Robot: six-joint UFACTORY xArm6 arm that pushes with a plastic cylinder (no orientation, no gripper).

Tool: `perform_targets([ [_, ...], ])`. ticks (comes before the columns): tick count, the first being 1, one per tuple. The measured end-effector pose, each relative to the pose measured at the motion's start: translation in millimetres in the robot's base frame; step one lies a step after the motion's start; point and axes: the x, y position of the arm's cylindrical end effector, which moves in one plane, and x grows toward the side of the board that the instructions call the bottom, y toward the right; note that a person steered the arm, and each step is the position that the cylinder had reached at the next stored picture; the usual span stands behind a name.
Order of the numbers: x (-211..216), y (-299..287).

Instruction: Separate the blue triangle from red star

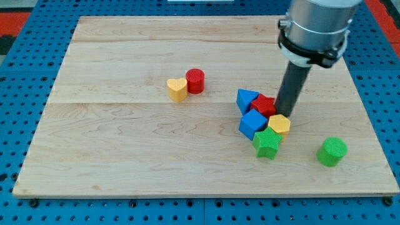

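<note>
I read no text, labels, brand marks, numbers or signs anywhere in the camera view. The tabletop (125,156) is plain wood, and the coloured blocks carry no legible markings on any face.

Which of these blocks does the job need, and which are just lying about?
Job: blue triangle, red star, my tip just right of the star.

Lying about: blue cube, yellow hexagon, green star, green cylinder, yellow heart, red cylinder.
</note>
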Motion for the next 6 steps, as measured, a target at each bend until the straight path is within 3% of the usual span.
perform_targets([
  [4,-79.0,-76.0],
  [6,-25.7,-101.1],
])
